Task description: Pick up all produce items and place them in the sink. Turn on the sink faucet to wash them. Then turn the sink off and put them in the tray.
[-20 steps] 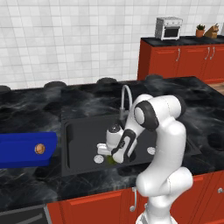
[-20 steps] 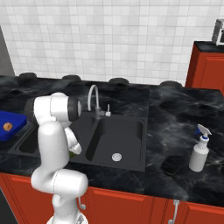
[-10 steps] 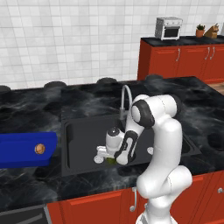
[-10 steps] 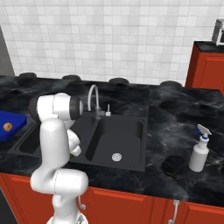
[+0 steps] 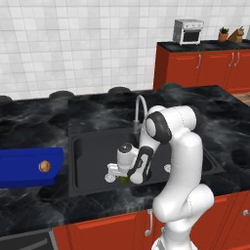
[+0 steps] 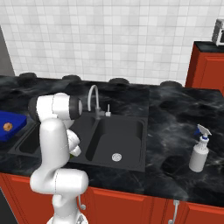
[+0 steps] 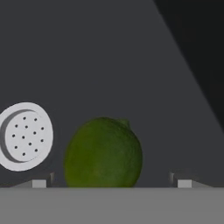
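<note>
Open claw [image 7: 109, 183] straddles green ball [image 7: 103, 152] — underside cut off.

The light was soft and even, with no glare. The sink [image 5: 93, 166] looked dark inside. Up close, the green ball [image 7: 103, 153] looked a little blurry, with a darker corner behind it.

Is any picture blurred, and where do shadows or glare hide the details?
Hand view: the round green fruit and the silver perforated drain look soft-edged, and a dark shadow covers the upper right corner. Left base view: the matte black sink is dim, so the fruit under the open pincer shows faintly. Right base view: the glossy black marble counter shows pale reflections.
</note>
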